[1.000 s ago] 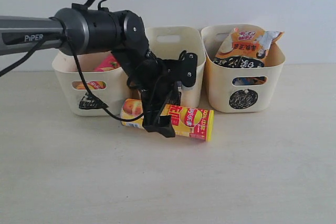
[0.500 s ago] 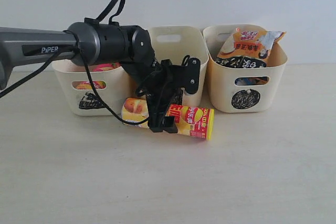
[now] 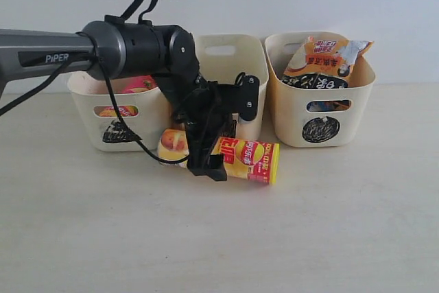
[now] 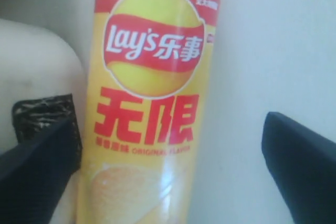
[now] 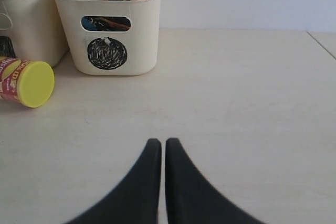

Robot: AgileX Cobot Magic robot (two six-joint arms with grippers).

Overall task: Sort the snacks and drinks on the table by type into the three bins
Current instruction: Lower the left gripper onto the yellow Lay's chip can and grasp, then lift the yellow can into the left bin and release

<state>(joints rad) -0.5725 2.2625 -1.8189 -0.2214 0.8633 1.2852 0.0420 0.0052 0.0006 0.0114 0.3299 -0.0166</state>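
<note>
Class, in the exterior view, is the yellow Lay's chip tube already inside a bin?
No, the yellow Lay's chip tube lies on its side on the table, in front of the middle bin.

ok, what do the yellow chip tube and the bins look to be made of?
Yellow chip tube: likely cardboard under a glossy printed wrap, with soft highlights on the print. Its yellow cap: probably plastic, smooth and even in colour. Bins: cream moulded plastic, satin finish, with rounded corners and cut slot handles.
</note>
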